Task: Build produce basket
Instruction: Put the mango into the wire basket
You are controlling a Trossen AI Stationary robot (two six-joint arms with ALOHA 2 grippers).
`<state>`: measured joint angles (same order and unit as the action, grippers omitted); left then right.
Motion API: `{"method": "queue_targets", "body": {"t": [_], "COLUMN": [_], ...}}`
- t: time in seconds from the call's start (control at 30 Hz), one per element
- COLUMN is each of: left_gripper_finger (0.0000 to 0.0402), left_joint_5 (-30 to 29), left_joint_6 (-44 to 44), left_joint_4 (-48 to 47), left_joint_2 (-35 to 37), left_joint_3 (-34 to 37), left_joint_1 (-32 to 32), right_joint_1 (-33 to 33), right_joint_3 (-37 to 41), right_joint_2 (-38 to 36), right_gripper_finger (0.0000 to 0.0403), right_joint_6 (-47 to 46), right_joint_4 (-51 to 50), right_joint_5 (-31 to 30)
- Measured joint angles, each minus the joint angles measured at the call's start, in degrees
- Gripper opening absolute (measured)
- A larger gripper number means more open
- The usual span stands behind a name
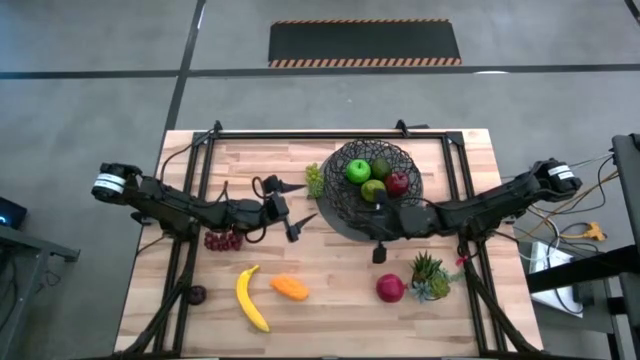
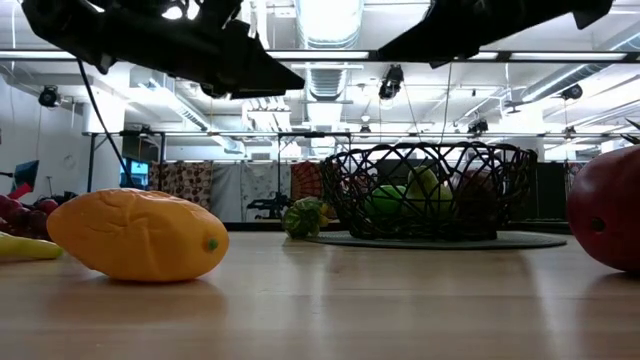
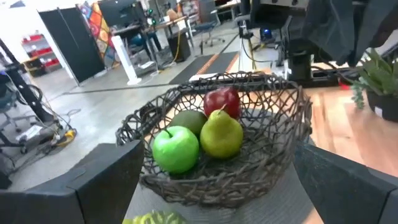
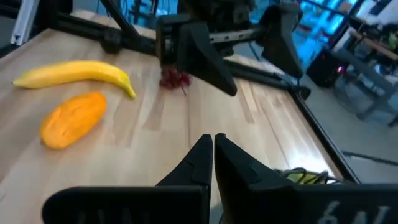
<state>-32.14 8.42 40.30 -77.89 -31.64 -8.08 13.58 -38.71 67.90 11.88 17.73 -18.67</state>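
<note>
The black wire basket (image 1: 345,200) (image 3: 273,155) (image 2: 430,190) stands on its grey disc at the table's far middle. In it lie a green apple (image 1: 357,170) (image 3: 176,148), a pear (image 1: 374,190) (image 3: 221,135) and a red apple (image 1: 397,182) (image 3: 222,101). Green grapes (image 1: 315,180) (image 3: 158,218) lie against the basket's left side. My left gripper (image 1: 296,206) (image 3: 224,199) hovers open just left of the basket, facing it. My right gripper (image 1: 380,252) (image 4: 211,155) is shut, over the table near the basket's near edge. On the table lie purple grapes (image 1: 222,240), a banana (image 1: 250,297) (image 4: 74,73), an orange piece (image 1: 289,288) (image 4: 71,118) (image 2: 135,235) and a pomegranate.
A spiky green potted plant (image 1: 430,275) stands right of the pomegranate, close to my right arm. A small dark fruit (image 1: 197,294) lies near the table's near left corner. Bare wood shows between the banana and the basket.
</note>
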Motion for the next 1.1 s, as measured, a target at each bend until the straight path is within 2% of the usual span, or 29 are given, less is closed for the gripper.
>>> {"method": "queue_targets", "body": {"t": [0.2,0.27,0.43,0.67,0.77,0.97,1.03,1.1], "left_gripper_finger": [0.0389,0.0389,0.0389,0.0389,0.0389,0.0389,0.0389,0.0389], "left_joint_5": [2.49,4.58,5.29,15.85,19.97,26.05,28.95,31.75], "left_joint_6": [-2.2,-2.33,-3.58,-7.5,-10.21,-17.38,-19.12,-21.26], "left_joint_4": [-1.6,-2.02,-2.35,-5.37,-15.52,-49.38,-56.93,-60.31], "left_joint_2": [0.0,-0.02,0.0,0.04,0.27,-1.05,-2.03,-3.55], "left_joint_3": [0.02,0.02,-0.26,-0.62,-3.52,-15.67,-19.05,-21.3], "left_joint_1": [-0.52,-0.93,-0.98,-1.49,-3.59,-9.3,-11.02,-12.25], "right_joint_1": [-0.37,-0.37,-0.39,-0.39,-0.39,-0.39,-0.39,-0.39], "right_joint_3": [3.55,4.33,5.19,5.24,5.24,5.24,5.24,5.24], "right_joint_2": [-0.99,-1.11,-1.11,-1.11,-1.11,-2.15,-2.32,-2.47], "right_gripper_finger": [0.0009,0.0009,0.0009,0.0009,0.0009,0.0009,0.0009,0.0009], "right_joint_6": [0.14,0.18,1.09,0.95,0.91,1.07,1.3,1.45], "right_joint_4": [6.5,6.88,8.55,8.37,7.14,4.93,5.31,5.28], "right_joint_5": [3.62,3.68,3.68,3.67,3.68,3.66,3.66,3.66]}}
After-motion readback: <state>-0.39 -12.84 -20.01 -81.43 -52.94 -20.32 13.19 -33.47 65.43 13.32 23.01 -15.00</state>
